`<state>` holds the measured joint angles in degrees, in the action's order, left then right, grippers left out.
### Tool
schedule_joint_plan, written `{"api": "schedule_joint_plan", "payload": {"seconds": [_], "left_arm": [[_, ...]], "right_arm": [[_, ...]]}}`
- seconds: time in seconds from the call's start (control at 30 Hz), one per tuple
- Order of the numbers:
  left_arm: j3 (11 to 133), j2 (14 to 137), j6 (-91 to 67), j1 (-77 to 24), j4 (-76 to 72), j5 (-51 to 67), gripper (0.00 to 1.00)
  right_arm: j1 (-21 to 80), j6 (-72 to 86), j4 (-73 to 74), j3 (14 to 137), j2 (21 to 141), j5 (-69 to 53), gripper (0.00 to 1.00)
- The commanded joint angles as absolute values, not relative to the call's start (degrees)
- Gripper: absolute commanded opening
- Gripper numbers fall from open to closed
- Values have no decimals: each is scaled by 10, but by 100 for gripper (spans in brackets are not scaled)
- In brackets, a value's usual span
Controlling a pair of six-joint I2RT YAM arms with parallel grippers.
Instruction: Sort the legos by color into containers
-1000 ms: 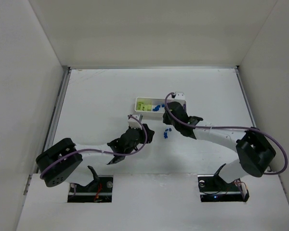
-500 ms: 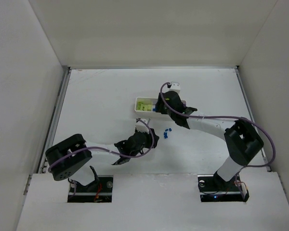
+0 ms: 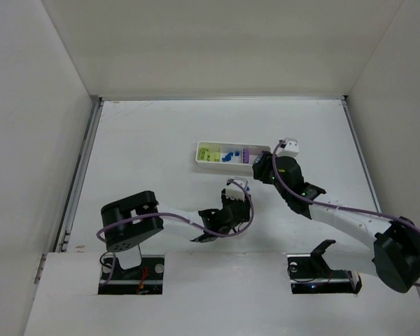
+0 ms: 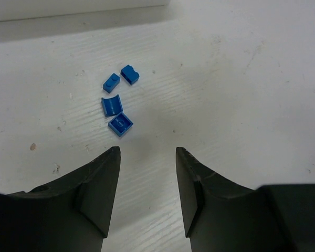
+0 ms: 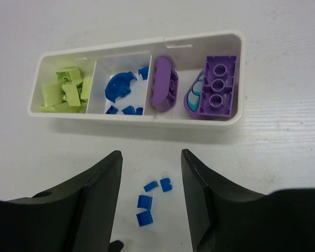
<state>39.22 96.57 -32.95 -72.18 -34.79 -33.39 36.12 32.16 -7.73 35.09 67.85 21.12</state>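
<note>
1. White tray (image 5: 94, 114): one, long and shallow, three compartments visible. It lies just beyond the fingertips of the right gripper (image 5: 150, 157), long side across them. In the overhead view it sits just to the left of that gripper.
2. Lime-green bricks (image 5: 65, 92): about five, heaped in the tray's end compartment on the left-finger side. They overlap, so the count is uncertain.
3. Blue pieces (image 5: 119, 85): one larger curved piece and roughly four small ones, in the middle compartment.
4. Purple pieces (image 5: 219, 86): three in the right-finger end compartment. One arched piece stands on edge against the divider. One rectangular brick touches a rounded piece with pale blue-and-white markings.
5. Loose blue bricks (image 4: 118, 102): four, clustered on the table (image 4: 241, 94). They lie just ahead of the left finger of the left gripper (image 4: 147, 157). In the right wrist view they lie in the gap between the right gripper's fingers, near side of the tray.
6. Left gripper: fingers apart, moderately wide, nothing between them, touching no brick.
7. Right gripper: fingers apart, moderately wide, holding nothing.
</note>
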Motion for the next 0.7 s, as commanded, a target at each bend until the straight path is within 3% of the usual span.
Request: {"api": "schedule_joint_plan", "payload": {"seconds": [0.0, 0.37, 0.67], "left_arm": [[441, 989, -362, -731, -280, -416, 43], [528, 1066, -396, -726, -193, -461, 33], [555, 1095, -406, -713, -170, -466, 31]], "right_arm": [[362, 328, -122, 331, 648, 209, 55], [330, 355, -151, 279, 613, 178, 55], [308, 373, -163, 265, 597, 144, 55]]}}
